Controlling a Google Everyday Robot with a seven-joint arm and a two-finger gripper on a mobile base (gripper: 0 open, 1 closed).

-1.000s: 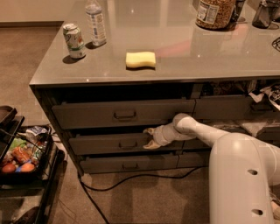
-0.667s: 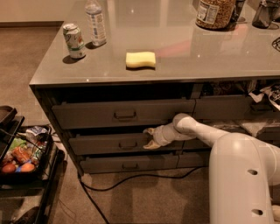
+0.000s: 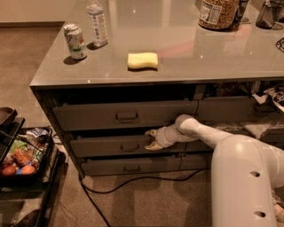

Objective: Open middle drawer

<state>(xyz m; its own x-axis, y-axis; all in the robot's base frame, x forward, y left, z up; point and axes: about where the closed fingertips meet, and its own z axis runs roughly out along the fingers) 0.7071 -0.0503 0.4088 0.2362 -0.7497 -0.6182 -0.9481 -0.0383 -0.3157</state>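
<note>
Gripper (image 3: pixel 150 139) against middle drawer (image 3: pixel 97 146) front, just right of bar handle (image 3: pixel 129 146). Claw partly open, gripping nothing. Middle drawer between top drawer (image 3: pixel 88 117) and bottom drawer (image 3: pixel 106 167). Sponge (image 3: pixel 142 60), can (image 3: pixel 76 41), bottle (image 3: pixel 97 23) on countertop (image 3: pixel 199 57).

Desk top (image 3: pixel 191 48): grey, glossy.
Soda can (image 3: pixel 75 41): upright, near the left edge.
Clear water bottle (image 3: pixel 97 23): upright, just beyond the can, towards the far-left corner.
Yellow sponge (image 3: pixel 142 60): flat, near the front edge, left of centre.
Labelled jar (image 3: pixel 218 13): brown contents, far edge, right.
Black cable (image 3: pixel 133 181): on the carpet below the front edge.
Black rack (image 3: pixel 26 165): holds packets and fruit, beside the front-left corner.
</note>
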